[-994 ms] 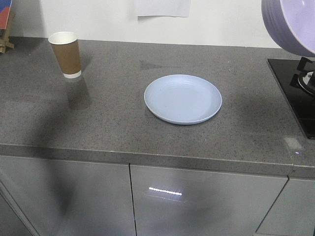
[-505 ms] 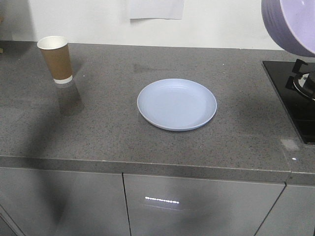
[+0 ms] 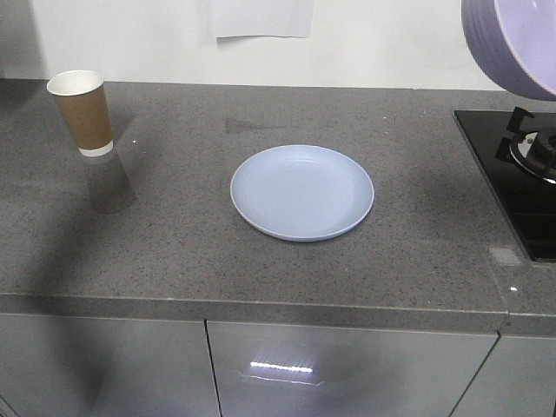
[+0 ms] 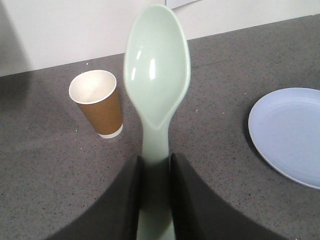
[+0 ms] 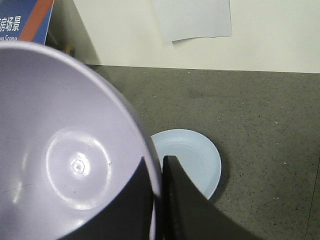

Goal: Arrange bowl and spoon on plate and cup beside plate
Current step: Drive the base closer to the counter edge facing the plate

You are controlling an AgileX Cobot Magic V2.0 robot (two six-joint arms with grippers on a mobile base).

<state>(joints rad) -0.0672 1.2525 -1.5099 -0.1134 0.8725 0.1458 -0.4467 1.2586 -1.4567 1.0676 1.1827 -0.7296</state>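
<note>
Lengthwise, spoon (image 4: 157, 90) scoop-first toward wall (image 4: 60, 30).

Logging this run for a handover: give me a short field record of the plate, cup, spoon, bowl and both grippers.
plate: empty, flat on the counter
cup: upright on the counter, left of the plate, apart from it
spoon: handle clamped in the left gripper, off the counter
bowl: rim pinched by the right gripper, held in the air
</note>
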